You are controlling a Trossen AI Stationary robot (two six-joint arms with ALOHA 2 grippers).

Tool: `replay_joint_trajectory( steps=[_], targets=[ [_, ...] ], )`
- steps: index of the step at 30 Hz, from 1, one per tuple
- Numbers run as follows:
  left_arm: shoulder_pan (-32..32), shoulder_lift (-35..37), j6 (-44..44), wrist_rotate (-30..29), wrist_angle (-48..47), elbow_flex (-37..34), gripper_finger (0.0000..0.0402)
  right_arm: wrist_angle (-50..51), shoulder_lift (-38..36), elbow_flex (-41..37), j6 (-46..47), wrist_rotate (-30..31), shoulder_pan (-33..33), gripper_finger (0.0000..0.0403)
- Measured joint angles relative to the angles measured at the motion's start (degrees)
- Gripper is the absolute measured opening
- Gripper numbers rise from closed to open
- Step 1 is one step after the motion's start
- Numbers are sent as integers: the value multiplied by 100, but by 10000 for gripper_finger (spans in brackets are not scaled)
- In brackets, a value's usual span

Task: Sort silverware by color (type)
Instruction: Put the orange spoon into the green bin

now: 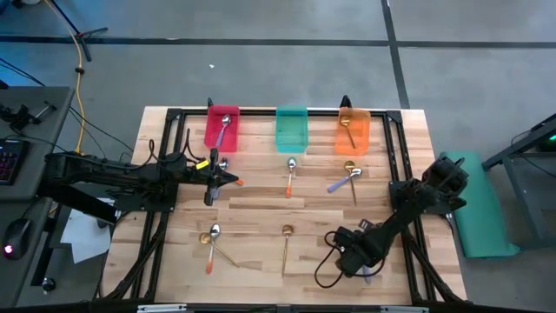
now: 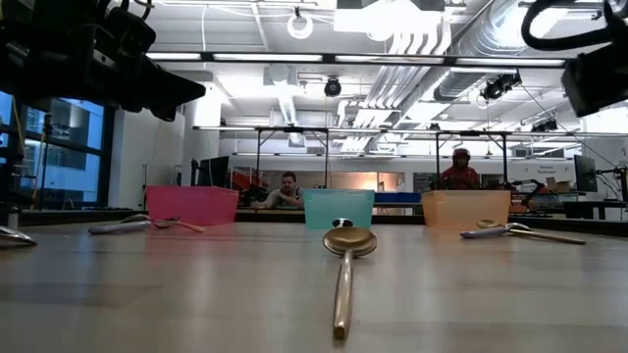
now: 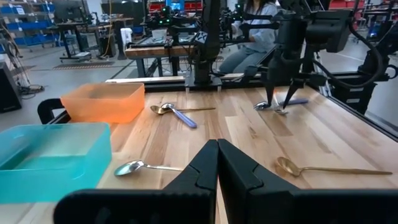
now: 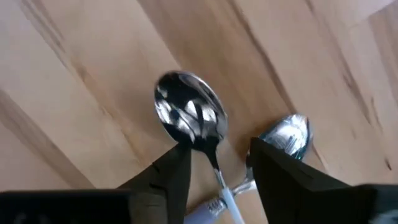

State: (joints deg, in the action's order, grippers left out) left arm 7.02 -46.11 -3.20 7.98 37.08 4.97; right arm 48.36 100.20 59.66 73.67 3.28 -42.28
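1. At the near right of the table point(image 1: 261, 196), I see my right gripper point(image 4: 214, 168) hanging low over two silver-bowled spoons; its fingers stand apart, one on each side of the neck of the larger spoon point(image 4: 189, 121); I cannot tell whether they touch it; the second spoon point(image 4: 287, 135) lies just beside it, its bowl by the far side of one finger.
2. On the left side, my left gripper point(image 3: 217, 163) sits above the boards with its fingers pressed together and nothing between them; it is just in front of the red bin point(image 1: 221, 129).
3. Along the far edge stand three bins in a row: the red one with a purple-handled spoon point(image 1: 223, 130) inside; the teal bin point(image 1: 291, 129) in the middle; the orange bin point(image 1: 353, 130) with a gold spoon point(image 1: 346, 129) inside.
4. In front of the teal bin lies an orange-handled spoon point(image 1: 290, 176); in front of the orange bin a second purple-handled spoon point(image 1: 344, 180) lies crossed with a gold one point(image 1: 353, 183).
5. Near the front, a gold spoon point(image 1: 286, 243) lies alone at the centre; to its left another orange-handled spoon point(image 1: 212, 243) crosses another gold one point(image 1: 222, 252).
6. Beyond the table, two people point(image 2: 286, 191) sit in the room.
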Motion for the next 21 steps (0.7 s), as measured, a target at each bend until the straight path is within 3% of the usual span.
replay_joint_trajectory(
  steps=[6, 21],
  targets=[
    [-1, 0, 0, -1, -79, 0, 1, 4, 75, -1, -329, -14, -153, 149],
    [1, 0, 2, -19, -114, 0, 1, -73, 315, 11, -1187, -80, -164, 59]
  ],
)
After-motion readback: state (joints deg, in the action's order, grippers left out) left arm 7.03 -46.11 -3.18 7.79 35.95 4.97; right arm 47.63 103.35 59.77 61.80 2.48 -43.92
